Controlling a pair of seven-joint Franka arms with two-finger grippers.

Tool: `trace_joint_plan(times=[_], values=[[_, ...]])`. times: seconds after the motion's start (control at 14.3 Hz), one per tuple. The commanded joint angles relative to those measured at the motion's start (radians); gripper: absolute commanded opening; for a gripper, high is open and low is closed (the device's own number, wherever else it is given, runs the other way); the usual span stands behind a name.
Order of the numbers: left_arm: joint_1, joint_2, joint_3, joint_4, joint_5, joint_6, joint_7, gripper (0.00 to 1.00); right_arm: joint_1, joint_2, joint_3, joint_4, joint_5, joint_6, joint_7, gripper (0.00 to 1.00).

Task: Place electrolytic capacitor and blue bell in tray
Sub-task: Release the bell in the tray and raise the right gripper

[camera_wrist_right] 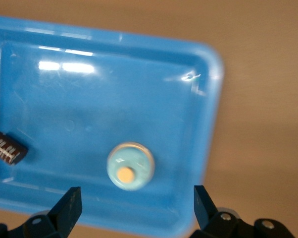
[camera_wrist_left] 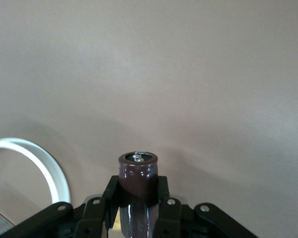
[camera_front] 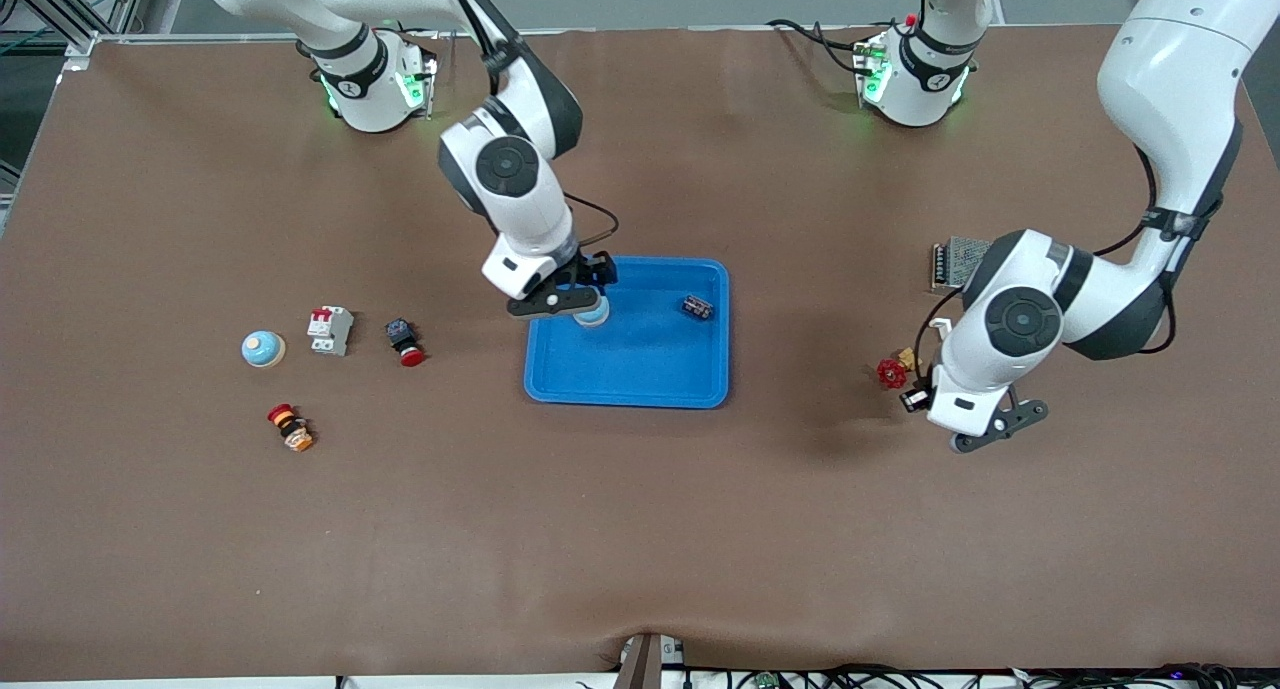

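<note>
The bright blue tray (camera_front: pixel 640 384) lies mid-table. A blue bell (camera_front: pixel 593 316) with a tan button sits inside it, in the corner toward the right arm's base. My right gripper (camera_front: pixel 583 295) hangs just above that bell (camera_wrist_right: pixel 130 166), open, its fingers (camera_wrist_right: pixel 70 204) wide apart and clear of it (camera_wrist_right: pixel 136 201). My left gripper (camera_front: pixel 1000 427) is over bare table toward the left arm's end. It (camera_wrist_left: pixel 137 193) is shut on a dark brown electrolytic capacitor (camera_wrist_left: pixel 137 172), which stands up between the fingers. A small dark striped part (camera_front: pixel 698 307) also lies in the tray.
Another blue bell (camera_front: pixel 263 349), a white breaker (camera_front: pixel 330 329), a red push button (camera_front: pixel 405 342) and a red-and-orange button (camera_front: pixel 290 427) lie toward the right arm's end. A red valve handle (camera_front: pixel 891 373) and a meshed power supply (camera_front: pixel 955 262) sit by the left arm.
</note>
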State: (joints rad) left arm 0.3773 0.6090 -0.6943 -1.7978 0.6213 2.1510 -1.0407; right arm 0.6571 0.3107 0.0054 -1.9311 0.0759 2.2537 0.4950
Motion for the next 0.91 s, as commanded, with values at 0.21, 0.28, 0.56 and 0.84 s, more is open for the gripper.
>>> trace_joint_plan(times=[0.21, 0.28, 0.56, 0.84], values=[[-0.133, 0.028, -0.002, 0.083, -0.086, -0.042, -0.189, 0.0, -0.212, -0.171, 0.01, 0.093, -0.005, -0.356, -0.287, 1.0], [-0.158, 0.038, -0.002, 0.095, -0.097, -0.042, -0.224, 0.0, -0.246, -0.186, 0.01, 0.092, -0.011, -0.382, -0.327, 1.0], [-0.265, 0.087, 0.001, 0.164, -0.127, -0.04, -0.378, 0.0, -0.371, -0.234, 0.011, 0.093, -0.013, -0.459, -0.607, 1.0], [-0.368, 0.149, 0.004, 0.227, -0.13, -0.04, -0.56, 0.0, -0.496, -0.208, 0.01, 0.084, -0.016, -0.421, -0.821, 1.0]])
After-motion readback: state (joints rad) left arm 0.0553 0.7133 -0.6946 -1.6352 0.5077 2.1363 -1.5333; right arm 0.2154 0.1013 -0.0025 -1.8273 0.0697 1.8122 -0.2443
